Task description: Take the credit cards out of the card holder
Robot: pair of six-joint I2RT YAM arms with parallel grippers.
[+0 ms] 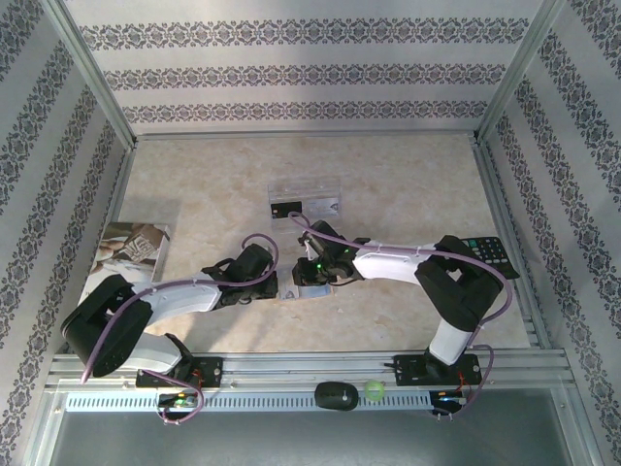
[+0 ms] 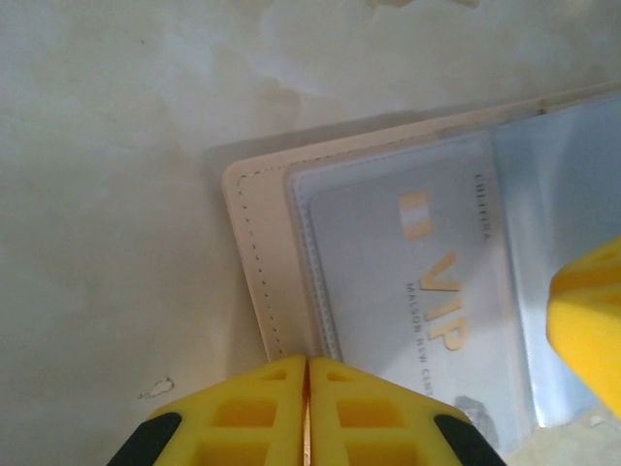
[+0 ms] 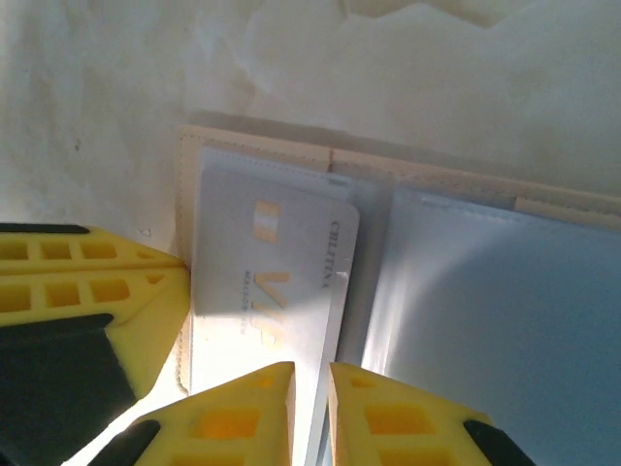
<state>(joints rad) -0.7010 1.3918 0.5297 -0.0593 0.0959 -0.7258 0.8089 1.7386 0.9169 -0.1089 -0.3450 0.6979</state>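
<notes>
The tan card holder (image 2: 252, 243) lies open on the table, its pale blue-grey sleeves (image 3: 485, 311) facing up. A pale credit card (image 2: 408, 282) with gold VIP lettering sits in the left sleeve. My left gripper (image 2: 308, 361) is shut on the holder's stitched left edge. My right gripper (image 3: 310, 367) is part open at the right edge of that pale card (image 3: 281, 252), which is lifted a little. Both grippers meet over the holder in the top view, at mid-table (image 1: 315, 275). A black credit card (image 1: 284, 207) lies in the clear tray.
The clear tray (image 1: 320, 189) stands just behind the grippers. A printed booklet (image 1: 131, 248) lies at the left, and a black keypad device (image 1: 490, 254) at the right edge. Patterned walls close in three sides. A black mouse (image 1: 336, 395) rests on the front rail.
</notes>
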